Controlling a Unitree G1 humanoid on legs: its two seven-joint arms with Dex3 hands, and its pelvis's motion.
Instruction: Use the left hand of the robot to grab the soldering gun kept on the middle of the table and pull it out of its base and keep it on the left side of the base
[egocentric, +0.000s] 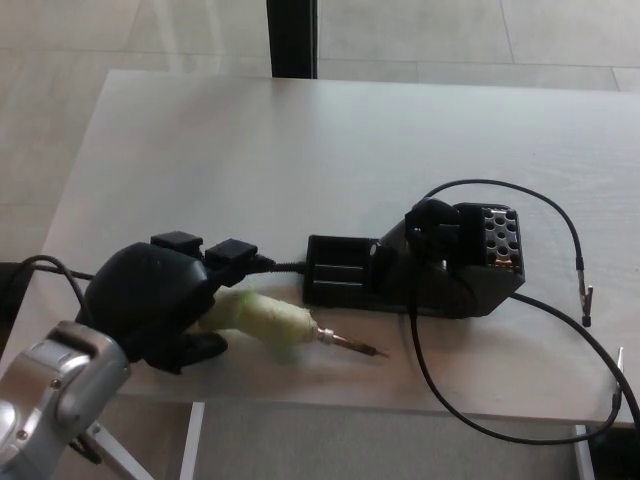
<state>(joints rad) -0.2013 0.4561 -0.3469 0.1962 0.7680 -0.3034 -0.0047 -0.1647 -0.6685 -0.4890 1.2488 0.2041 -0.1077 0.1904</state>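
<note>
Soldering gun out of its base, low at the desk's front-left

The left hand (160, 305) is round the pale green handle of the soldering gun (275, 325), fingers opening to let it go. The gun lies nearly flat on the desk (300, 150), left of the black base (420, 268), its metal tip pointing right, in front of the base

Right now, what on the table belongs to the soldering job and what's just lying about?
Job:
- pale green-handled soldering gun
- black plastic base
- left hand, letting go of the gun

Lying about:
- black looping cable
- white table
</note>
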